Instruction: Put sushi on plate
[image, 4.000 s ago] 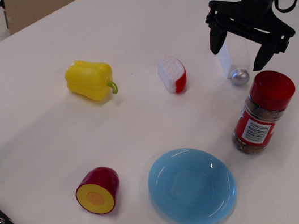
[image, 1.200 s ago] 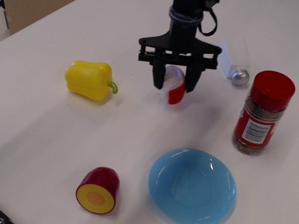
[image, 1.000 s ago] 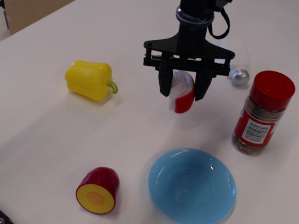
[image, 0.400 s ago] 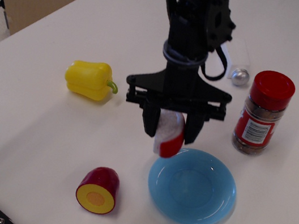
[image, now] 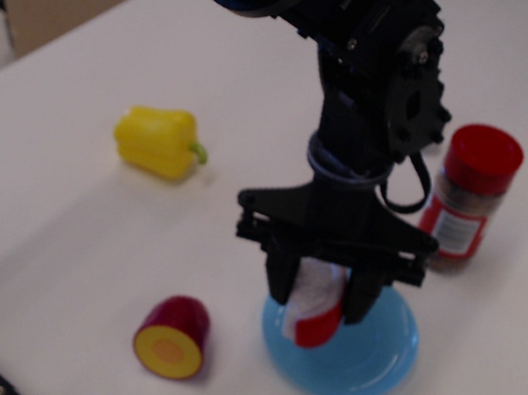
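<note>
My black gripper (image: 318,303) is shut on the sushi (image: 315,310), a white block with a red strip, and holds it in the air over the left part of the light-blue plate (image: 378,364). The sushi hangs between the two fingers (image: 281,279) with its red end lowest. The arm hides the plate's far rim and the middle of the table. I cannot tell whether the sushi touches the plate.
A yellow toy pepper (image: 157,141) lies at the left. A dark-red round piece with a yellow face (image: 172,335) stands left of the plate. A spice jar with a red lid (image: 467,198) stands behind the plate at the right.
The gripper closed on the sushi at the back of the table, lifted it and carried it forward. It has come from the plate's left rim to over the plate.
</note>
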You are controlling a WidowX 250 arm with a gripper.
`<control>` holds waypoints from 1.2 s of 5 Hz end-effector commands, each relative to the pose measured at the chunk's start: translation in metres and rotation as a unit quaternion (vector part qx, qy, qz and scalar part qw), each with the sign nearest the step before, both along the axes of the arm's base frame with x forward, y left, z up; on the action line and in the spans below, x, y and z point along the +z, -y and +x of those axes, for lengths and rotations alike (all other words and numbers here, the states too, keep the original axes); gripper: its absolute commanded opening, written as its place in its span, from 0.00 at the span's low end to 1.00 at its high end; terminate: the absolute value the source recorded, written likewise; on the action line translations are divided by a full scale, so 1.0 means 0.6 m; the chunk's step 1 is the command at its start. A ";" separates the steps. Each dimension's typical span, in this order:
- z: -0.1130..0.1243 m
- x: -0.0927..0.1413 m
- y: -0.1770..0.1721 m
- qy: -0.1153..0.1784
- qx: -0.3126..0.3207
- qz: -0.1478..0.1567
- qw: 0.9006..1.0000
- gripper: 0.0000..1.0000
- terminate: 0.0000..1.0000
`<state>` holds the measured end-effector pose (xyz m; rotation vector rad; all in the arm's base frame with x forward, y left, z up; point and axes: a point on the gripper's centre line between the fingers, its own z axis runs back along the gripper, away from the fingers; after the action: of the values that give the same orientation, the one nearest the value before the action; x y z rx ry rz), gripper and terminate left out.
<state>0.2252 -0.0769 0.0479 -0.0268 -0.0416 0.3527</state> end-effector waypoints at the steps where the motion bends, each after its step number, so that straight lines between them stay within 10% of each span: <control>1: 0.001 -0.011 0.006 0.005 -0.024 0.003 1.000 1.00 0.00; 2: 0.007 -0.012 0.003 0.001 -0.022 0.041 0.999 1.00 0.00; 6: 0.020 0.080 -0.038 0.071 0.032 0.036 0.996 1.00 0.00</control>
<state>0.2374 -0.0555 0.0836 0.0465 -0.1528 0.4066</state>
